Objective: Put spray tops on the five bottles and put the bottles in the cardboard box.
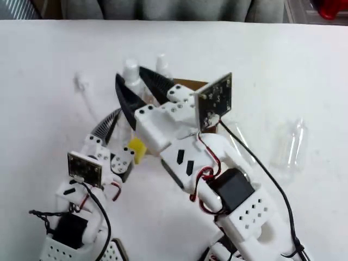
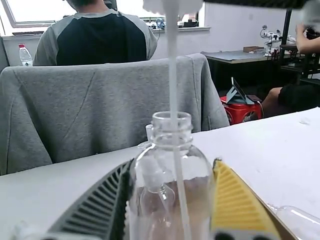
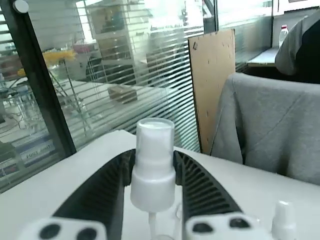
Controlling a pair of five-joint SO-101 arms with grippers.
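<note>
Big white worktop (image 1: 283, 60), with the cardboard box (image 1: 189, 84) mostly tucked under the right arm and a spare clear bottle (image 1: 291, 144) lying on its side well off from it. The left gripper (image 2: 172, 170) has its fingers clamped on an upright open bottle (image 2: 170, 200). Right above it, the right gripper (image 3: 152, 156) pinches a white spray top (image 3: 152, 165), whose tube (image 2: 173, 90) dips into the neck.

No legible txt (sign (image 3: 36, 150) too blurry)
</note>
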